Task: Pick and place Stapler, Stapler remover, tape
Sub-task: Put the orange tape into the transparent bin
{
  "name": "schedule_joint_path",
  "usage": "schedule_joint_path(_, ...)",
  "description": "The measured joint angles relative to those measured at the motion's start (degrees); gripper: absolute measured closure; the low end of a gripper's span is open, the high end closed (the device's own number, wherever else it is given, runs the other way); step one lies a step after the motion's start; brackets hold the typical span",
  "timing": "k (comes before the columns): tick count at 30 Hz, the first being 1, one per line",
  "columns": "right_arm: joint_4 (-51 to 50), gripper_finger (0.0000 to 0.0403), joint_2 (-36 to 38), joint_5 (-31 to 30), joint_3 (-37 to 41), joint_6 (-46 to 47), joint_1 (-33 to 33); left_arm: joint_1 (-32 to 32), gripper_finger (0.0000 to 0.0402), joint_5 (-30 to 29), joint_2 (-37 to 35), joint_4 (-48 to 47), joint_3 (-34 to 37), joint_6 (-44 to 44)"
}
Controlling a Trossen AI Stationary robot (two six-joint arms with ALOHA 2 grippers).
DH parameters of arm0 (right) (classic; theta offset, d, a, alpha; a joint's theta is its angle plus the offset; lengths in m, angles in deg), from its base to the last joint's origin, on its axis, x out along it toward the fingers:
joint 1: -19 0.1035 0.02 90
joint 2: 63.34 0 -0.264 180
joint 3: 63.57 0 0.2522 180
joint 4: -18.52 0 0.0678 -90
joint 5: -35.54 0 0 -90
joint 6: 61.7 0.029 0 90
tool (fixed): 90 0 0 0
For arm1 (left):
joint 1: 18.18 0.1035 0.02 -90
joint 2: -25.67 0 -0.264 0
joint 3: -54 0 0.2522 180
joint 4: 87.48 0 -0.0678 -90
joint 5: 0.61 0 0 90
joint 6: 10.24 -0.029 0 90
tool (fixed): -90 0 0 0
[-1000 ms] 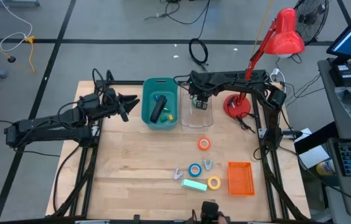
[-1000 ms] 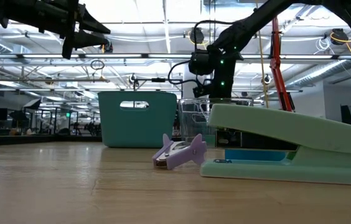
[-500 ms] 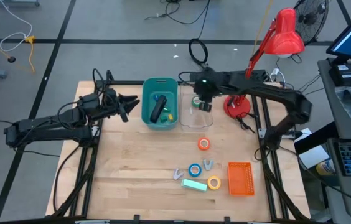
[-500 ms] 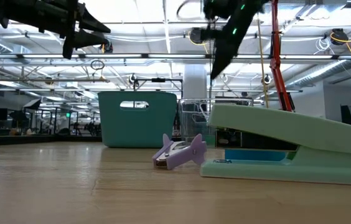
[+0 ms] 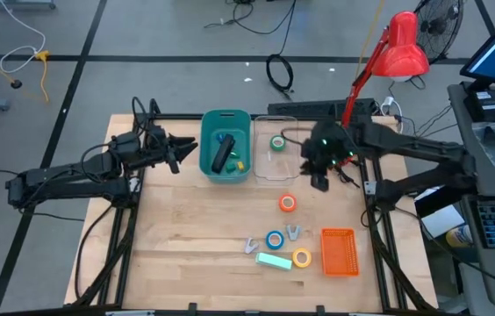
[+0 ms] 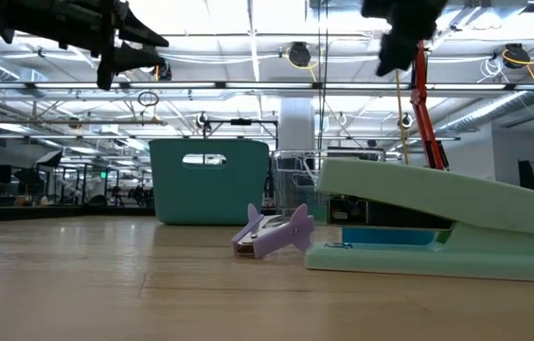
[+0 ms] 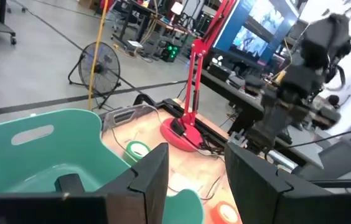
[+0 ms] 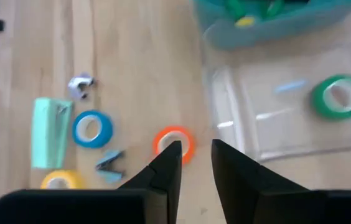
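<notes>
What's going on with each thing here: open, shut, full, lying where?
Right gripper: open, holding nothing, above the orange tape roll.
Left gripper: open, beside the teal bin.
Teal bin: holds a black stapler.
Clear container: holds the green tape roll.
Blue tape roll, yellow tape roll: flat on the table.

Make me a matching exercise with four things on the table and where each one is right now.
Things:
1. green tape
2. black stapler
3. orange-red tape
4. yellow tape

Places:
A. in the teal bin
B. on bare wood, alone at mid-table
C. in the clear container
D. beside the orange basket

Pairs: 1-C, 2-A, 3-B, 4-D
</notes>
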Motion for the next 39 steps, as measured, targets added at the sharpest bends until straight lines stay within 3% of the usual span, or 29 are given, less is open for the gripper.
schedule_joint_path(6,5.2,0.0326,4.5,-0.1,9.0,7.8,6.8,0.0,0.0245,4.2,0.0,-0.1,0.0,4.4)
schedule_joint_path(12,9.3,0.0327,4.6,-2.4,15.0,13.3,13.3,-4.1,0.0245,13.0,0.0,0.0,0.0,-10.4)
schedule_joint_path(19,10.9,0.0328,3.8,-7.8,17.2,21.0,18.3,-12.0,0.0245,12.8,-3.4,-2.9,0.0,-13.7)
schedule_joint_path(26,12.5,0.0328,0.4,-7.7,18.2,29.6,19.3,-18.6,0.0245,5.1,-12.3,-11.9,-0.1,-16.4)
schedule_joint_path(32,14.8,0.0322,-5.8,-7.8,18.2,33.8,16.5,-20.0,0.0245,7.2,-15.5,-17.3,0.0,-19.2)
schedule_joint_path(39,15.5,0.0272,-10.9,-7.9,18.2,40.8,11.4,-19.8,0.0245,12.6,-17.1,-18.4,1.9,-23.8)
